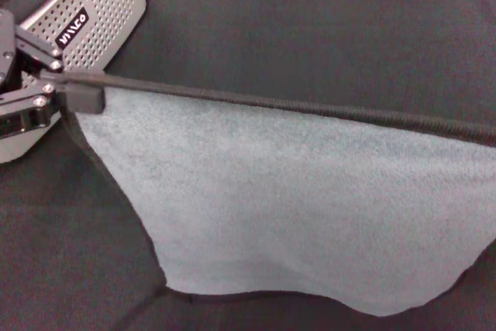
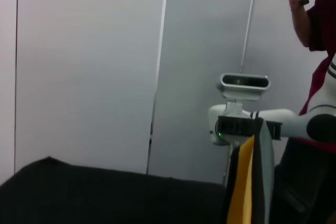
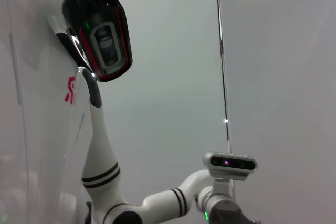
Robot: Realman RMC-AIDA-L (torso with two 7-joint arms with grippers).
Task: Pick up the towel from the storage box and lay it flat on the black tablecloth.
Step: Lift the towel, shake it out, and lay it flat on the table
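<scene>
The grey-teal towel (image 1: 294, 207) is held spread out in the air above the black tablecloth (image 1: 325, 29), its black-stitched top edge pulled taut across the head view. My left gripper (image 1: 81, 95) is shut on the towel's left top corner, just in front of the storage box (image 1: 89, 9) at the far left. The taut edge runs off the right side, where my right gripper is out of the head view. In the left wrist view, my right gripper (image 2: 242, 129) shows farther off with the towel (image 2: 262, 182) hanging from it edge-on.
The perforated box stands at the cloth's back left corner. A person in a red shirt (image 2: 317, 19) stands behind the right arm. Pale wall panels (image 2: 89, 66) lie beyond the table. My own white body (image 3: 42, 103) fills the left side of the right wrist view.
</scene>
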